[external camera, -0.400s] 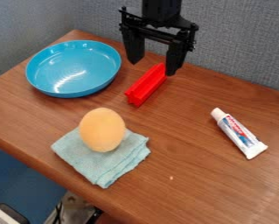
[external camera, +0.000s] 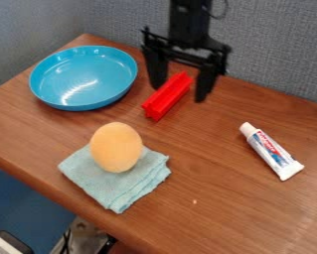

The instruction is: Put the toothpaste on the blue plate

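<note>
The toothpaste (external camera: 271, 150), a small white tube with red and blue print, lies flat on the wooden table at the right. The blue plate (external camera: 82, 78) sits at the far left with nothing in it. My gripper (external camera: 181, 82) hangs pointing down at the back middle of the table, open, its two black fingers straddling the far end of a red block (external camera: 168, 97). Nothing is held between the fingers. The gripper is well to the left of the toothpaste and just right of the plate.
An orange egg-shaped object (external camera: 115, 147) rests on a light teal folded cloth (external camera: 117, 175) near the front edge. The table's front-left edge drops off to the floor. A grey wall runs behind the table.
The gripper has sunk a little towards the table and shifted slightly in view; it stays open. The toothpaste, plate and block have not moved.
</note>
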Controlling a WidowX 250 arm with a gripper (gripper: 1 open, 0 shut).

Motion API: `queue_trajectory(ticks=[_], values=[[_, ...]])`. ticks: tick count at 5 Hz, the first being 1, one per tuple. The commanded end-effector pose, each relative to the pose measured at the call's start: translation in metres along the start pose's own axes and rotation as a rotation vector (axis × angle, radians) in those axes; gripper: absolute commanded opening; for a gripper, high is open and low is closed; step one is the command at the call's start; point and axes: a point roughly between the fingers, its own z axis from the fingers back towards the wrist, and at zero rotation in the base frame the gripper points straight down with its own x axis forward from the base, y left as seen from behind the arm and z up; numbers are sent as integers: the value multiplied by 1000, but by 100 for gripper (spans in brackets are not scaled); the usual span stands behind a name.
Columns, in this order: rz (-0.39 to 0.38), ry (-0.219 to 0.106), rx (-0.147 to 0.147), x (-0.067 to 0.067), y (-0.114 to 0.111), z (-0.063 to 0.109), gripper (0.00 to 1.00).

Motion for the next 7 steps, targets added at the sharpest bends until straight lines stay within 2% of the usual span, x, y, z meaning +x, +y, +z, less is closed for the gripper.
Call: queue_trajectory(ticks=[1,3,4,6,7], values=[[56,-39,-16,10,-29,2,100],[214,-57,-26,27,-84,-16,100],[351,-71,-45,30,-103,-25,100],[719,-107,-104,42,-120,-47,100],[771,-119,-118,48,-119,-58,100]])
